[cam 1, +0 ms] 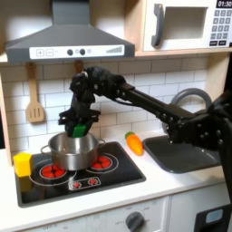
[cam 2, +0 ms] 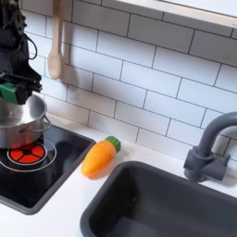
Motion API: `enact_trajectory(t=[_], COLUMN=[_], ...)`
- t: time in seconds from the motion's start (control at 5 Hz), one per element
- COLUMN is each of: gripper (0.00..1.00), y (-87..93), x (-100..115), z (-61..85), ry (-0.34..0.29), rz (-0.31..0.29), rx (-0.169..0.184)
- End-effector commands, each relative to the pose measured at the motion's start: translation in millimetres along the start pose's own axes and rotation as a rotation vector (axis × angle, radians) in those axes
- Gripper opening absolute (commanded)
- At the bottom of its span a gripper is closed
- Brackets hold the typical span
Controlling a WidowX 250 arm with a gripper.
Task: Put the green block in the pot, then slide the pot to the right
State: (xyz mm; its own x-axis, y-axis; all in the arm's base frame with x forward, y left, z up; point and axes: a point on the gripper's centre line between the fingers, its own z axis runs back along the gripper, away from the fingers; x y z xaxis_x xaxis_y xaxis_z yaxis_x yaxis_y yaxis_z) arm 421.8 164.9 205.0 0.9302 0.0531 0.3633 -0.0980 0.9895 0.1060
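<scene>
As the scene is read from the near counter edge toward the tiled wall, the items are listed in that order.

Stovetop (cam 1: 118,177): a black toy hob with red burner rings is set into the white counter; the pot is carried on its rear left ring in the first exterior view.

Yellow block (cam 1: 22,164): it is seen at the first exterior view's left, on the hob's left edge and near the pot, but apart from it.

Pot (cam 1: 72,150): the shiny metal pot stands upright and open-topped; its interior cannot be seen fully.

Gripper (cam 1: 80,123): it is held directly above the pot mouth, its jaws closed narrowly on the green block.

Green block (cam 1: 81,130): it is gripped between the fingers, just above the pot rim, not yet released; in the second exterior view it shows as a green patch (cam 2: 8,92) over the pot (cam 2: 20,118).

Risk: if release is made off-centre, the block may be struck against the rim and bounced onto the hob; a later slide may be resisted by the burner surface, tipping the pot.

Obstacles: the toy carrot (cam 1: 134,143) lies to the first exterior view's right of the hob, in the judged slide path; the sink (cam 2: 157,204) and faucet (cam 2: 208,148) lie beyond it.

Background: a wooden spatula (cam 1: 34,95) hangs on the wall.
</scene>
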Motion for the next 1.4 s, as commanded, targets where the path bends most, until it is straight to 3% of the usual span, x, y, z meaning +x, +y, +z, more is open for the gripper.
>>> enact_trajectory(t=[0.0, 0.6, 1.2], gripper=[1.00, 1.00, 1.00], y=[-1.6, -5.4, -17.2], x=[-3, -8, -30], z=[0.1, -7.5, -18.9], ry=[0.018, 0.047, 0.113], rz=[-0.031, -0.069, -0.090], rx=[-0.016, -0.015, -0.052])
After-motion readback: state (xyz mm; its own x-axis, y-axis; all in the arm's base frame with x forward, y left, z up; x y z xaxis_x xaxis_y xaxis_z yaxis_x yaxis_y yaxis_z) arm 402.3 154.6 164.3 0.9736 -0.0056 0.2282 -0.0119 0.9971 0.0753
